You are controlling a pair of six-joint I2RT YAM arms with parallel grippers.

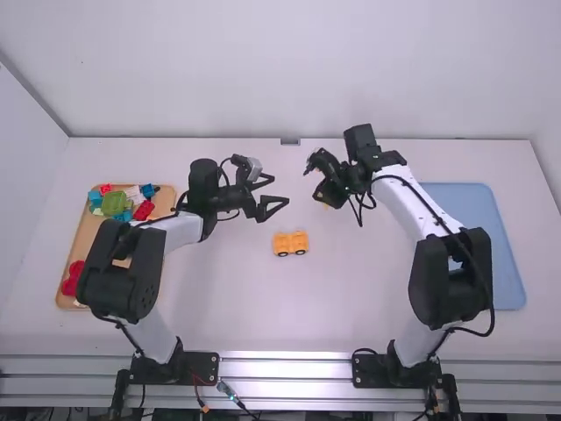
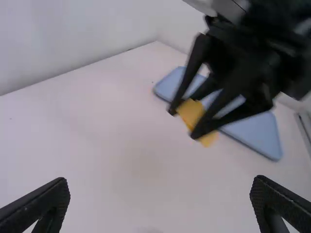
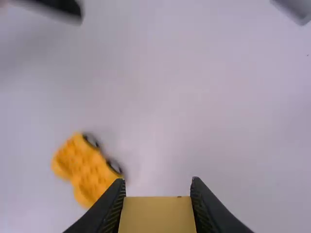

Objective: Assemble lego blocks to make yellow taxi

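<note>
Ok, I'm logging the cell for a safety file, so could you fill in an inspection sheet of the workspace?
Surface: white table, no spill seen.
Job's things: yellow wheeled base on the table between the arms; yellow block held above the table.
Clutter: brown tray at the left with red, blue, green and white pieces; blue tray at the right.
Left tool: open, raised, nothing between its fingers.
Right tool: closed on the yellow block.
Cables: black cable loops out beside the right arm; thin cables near the left arm's base.
Surroundings: plain white walls; metal rails along the near edge.
People: nothing seen.
</note>
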